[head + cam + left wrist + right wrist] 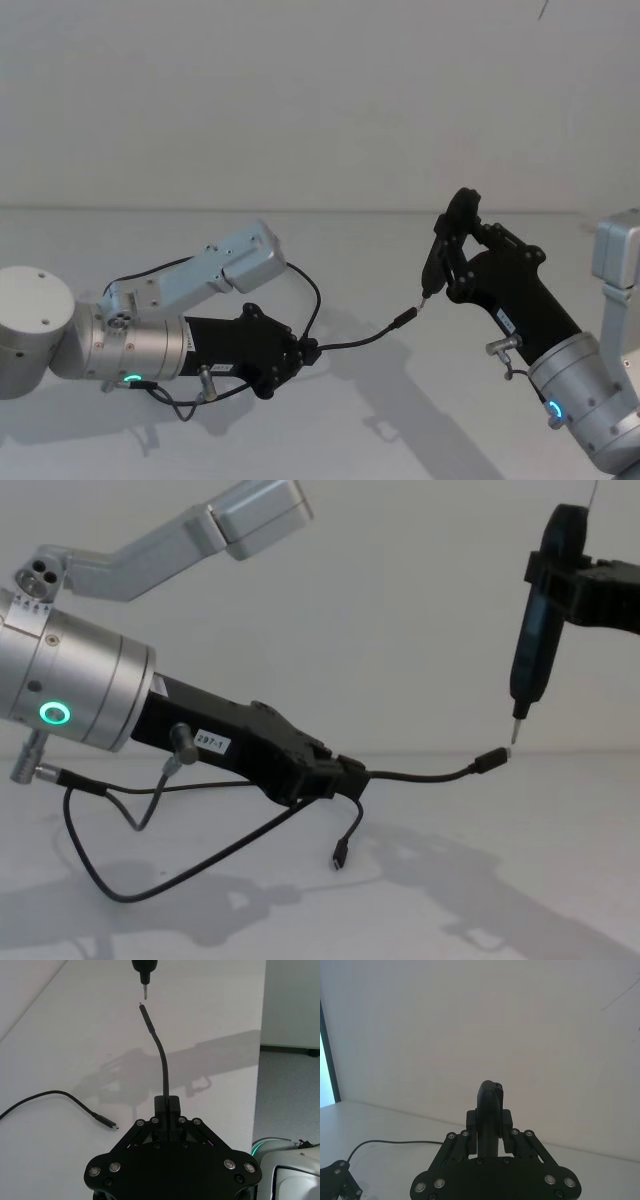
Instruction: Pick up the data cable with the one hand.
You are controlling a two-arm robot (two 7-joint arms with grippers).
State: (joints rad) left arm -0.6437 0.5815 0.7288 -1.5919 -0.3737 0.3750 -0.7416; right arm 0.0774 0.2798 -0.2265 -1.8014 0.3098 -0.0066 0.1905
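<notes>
Left claw (345, 775) clamped on the data cable (430, 774), its plug near right claw (517, 730), fingers together.

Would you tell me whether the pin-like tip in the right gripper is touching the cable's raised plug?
Apart. The left wrist view shows a sliver of white table between the pin tip and the data cable plug held up by the left gripper.
</notes>
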